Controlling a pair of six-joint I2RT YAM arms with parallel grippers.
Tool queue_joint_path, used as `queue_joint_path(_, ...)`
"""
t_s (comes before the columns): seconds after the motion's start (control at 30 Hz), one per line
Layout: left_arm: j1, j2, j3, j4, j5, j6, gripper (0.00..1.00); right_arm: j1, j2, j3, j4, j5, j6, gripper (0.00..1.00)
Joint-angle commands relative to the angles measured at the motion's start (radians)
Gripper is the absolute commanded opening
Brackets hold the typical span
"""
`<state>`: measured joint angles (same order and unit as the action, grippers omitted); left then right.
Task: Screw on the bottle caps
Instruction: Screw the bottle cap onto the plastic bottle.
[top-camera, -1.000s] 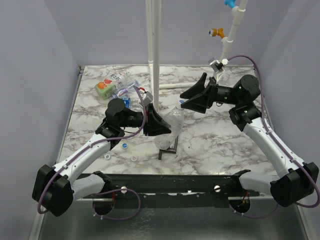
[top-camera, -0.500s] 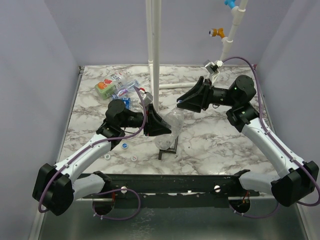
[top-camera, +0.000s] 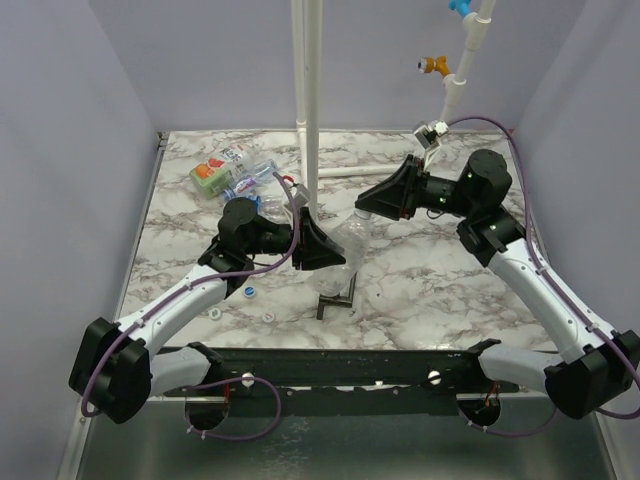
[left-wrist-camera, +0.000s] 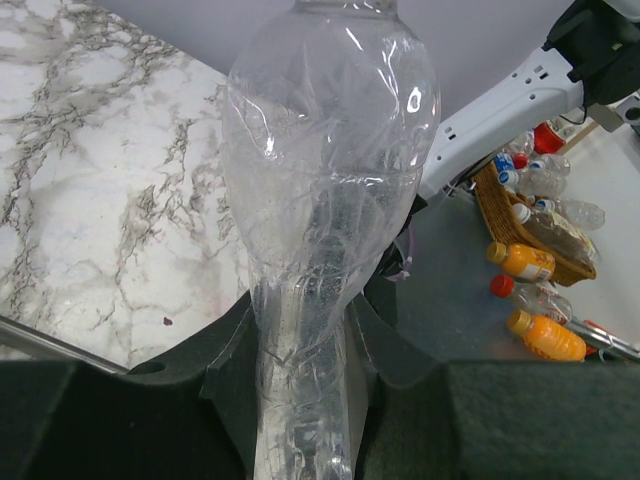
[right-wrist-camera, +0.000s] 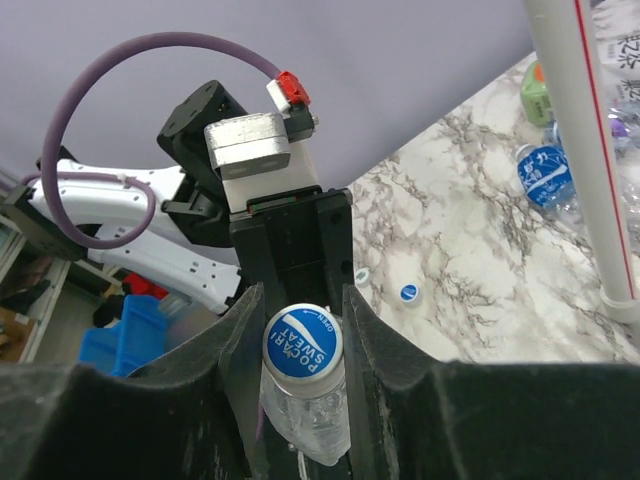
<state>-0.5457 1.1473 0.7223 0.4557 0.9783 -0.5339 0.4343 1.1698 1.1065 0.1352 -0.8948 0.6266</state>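
Observation:
My left gripper (top-camera: 328, 250) is shut on the lower body of a crushed clear bottle (top-camera: 350, 236) and holds it above the table. In the left wrist view the bottle (left-wrist-camera: 330, 150) stands up from between the fingers. My right gripper (top-camera: 366, 206) sits over the bottle's neck. In the right wrist view its fingers (right-wrist-camera: 232, 345) press on both sides of a blue bottle cap (right-wrist-camera: 303, 341) that sits on the bottle's mouth (right-wrist-camera: 305, 410). Loose caps lie on the table: a blue one (top-camera: 247, 292) and two white ones (top-camera: 215, 311) (top-camera: 269, 317).
A black T-shaped tool (top-camera: 337, 297) lies under the held bottle. A tall white pipe (top-camera: 308, 110) stands just behind it. Several bottles (top-camera: 232, 172), one with a green and orange label, lie at the back left. The marble table (top-camera: 450, 290) extends to the right.
My right gripper has closed in onto the bottle's cap. My left gripper has shifted the bottle slightly, which uncovers more of the black tool.

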Motion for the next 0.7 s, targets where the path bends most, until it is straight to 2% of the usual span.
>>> queue_joint_path(0.0,0.006,0.033,0.03,-0.031,-0.11,0.011,0.0,0.011,-0.042,0.024,-0.104,0.045,-0.05,0.32)
queue_joint_path(0.07,0.006,0.038,0.034,-0.04,-0.124,0.016,0.0,0.012,-0.052,0.027,-0.118,0.064,-0.056,0.34)
queue_joint_path(0.27,0.005,0.029,0.056,-0.129,-0.239,0.062,0.0,0.021,-0.031,0.074,-0.231,0.124,-0.073,0.18)
queue_joint_path(0.5,-0.038,-0.016,0.07,-0.217,-0.518,0.158,0.0,0.036,0.023,0.133,-0.395,0.295,-0.043,0.11)
queue_joint_path(0.67,-0.153,-0.023,0.111,-0.287,-0.8,0.26,0.0,0.052,0.049,0.17,-0.511,0.441,-0.019,0.08)
